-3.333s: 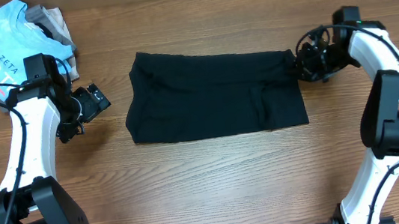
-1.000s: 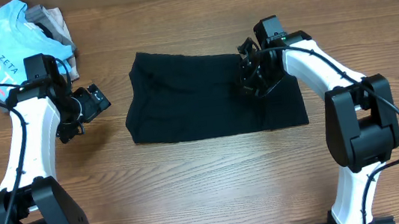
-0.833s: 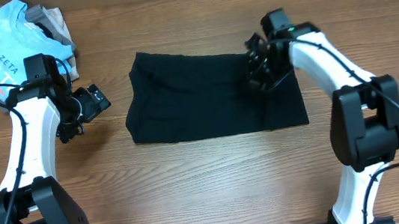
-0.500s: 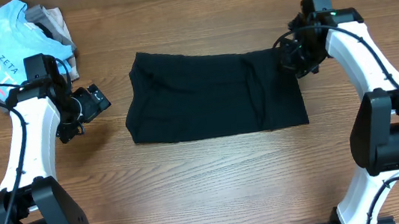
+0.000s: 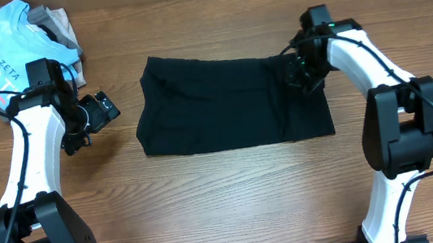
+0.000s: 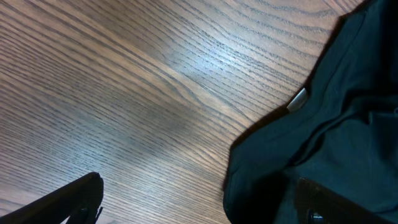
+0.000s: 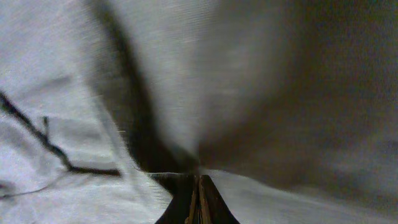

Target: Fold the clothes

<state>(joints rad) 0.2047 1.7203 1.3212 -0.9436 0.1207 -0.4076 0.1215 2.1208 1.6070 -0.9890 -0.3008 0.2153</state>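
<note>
The black garment (image 5: 230,99) lies flat as a wide rectangle in the middle of the wooden table. My right gripper (image 5: 301,72) is low over its right part. In the right wrist view the fingers (image 7: 199,198) are shut together, and the cloth (image 7: 280,81) fills the frame, with creases running into the fingertips. My left gripper (image 5: 105,108) is open and empty, left of the garment and apart from it. The left wrist view shows the garment's left edge (image 6: 323,137) with a small white label (image 6: 298,99).
A pile of other clothes, topped by a light blue tee with lettering (image 5: 4,47), sits at the back left corner. Bare wooden table (image 5: 233,193) surrounds the garment.
My right gripper swept left across the garment's right part, back out to its right edge, and has now come a little leftward again. A crease formed near it. The left arm has not moved.
</note>
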